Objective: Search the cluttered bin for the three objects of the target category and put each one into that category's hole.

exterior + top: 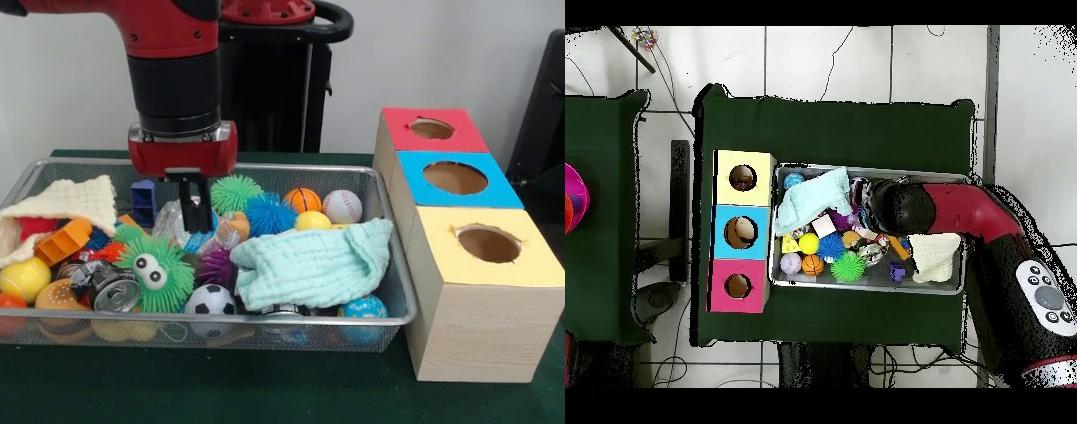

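The wire mesh bin point(399, 265) is full of toys and also shows in the overhead view point(865, 289). My gripper point(196, 228) reaches down into its back middle, its tip at a crumpled clear and blue plastic wrapper point(179, 224). An orange-tan toy lies just right of it. I cannot make out any other wrapper among the clutter. In the overhead view the black wrist point(902, 206) hides the gripper. The yellow-topped hole point(488, 244) is in the nearest box right of the bin, and also shows in the overhead view point(743, 178).
A mint cloth point(311, 261), a cream knitted cloth point(72, 203), a green spiky ball with eyes point(155, 274), other spiky balls point(235, 192), a soccer ball point(210, 300) and cans point(113, 288) crowd the bin. The blue hole point(455, 177) and red hole point(432, 129) lie behind the yellow one.
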`<state>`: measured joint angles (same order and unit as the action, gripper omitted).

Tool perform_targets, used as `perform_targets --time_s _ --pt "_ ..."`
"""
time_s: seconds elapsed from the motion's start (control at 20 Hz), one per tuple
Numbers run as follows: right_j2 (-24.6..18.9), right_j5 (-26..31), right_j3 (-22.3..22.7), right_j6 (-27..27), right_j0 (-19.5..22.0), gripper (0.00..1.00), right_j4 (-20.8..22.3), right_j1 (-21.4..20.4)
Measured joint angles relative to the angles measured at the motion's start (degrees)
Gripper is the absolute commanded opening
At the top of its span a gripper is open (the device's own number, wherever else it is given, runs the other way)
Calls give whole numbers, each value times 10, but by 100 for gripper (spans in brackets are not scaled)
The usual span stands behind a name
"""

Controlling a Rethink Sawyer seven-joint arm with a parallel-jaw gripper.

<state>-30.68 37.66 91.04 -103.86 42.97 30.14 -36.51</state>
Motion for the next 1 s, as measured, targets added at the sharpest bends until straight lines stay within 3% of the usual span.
perform_targets --time_s 0.25,0.8,0.85,1.0 --pt "3 0 0 0 -20 0 -6 2" --pt "38 -33 3 -3 -135 0 -17 9" --pt "49 -50 4 -7 -158 100 -18 11" --pt "54 -57 4 -8 -166 100 -18 12"
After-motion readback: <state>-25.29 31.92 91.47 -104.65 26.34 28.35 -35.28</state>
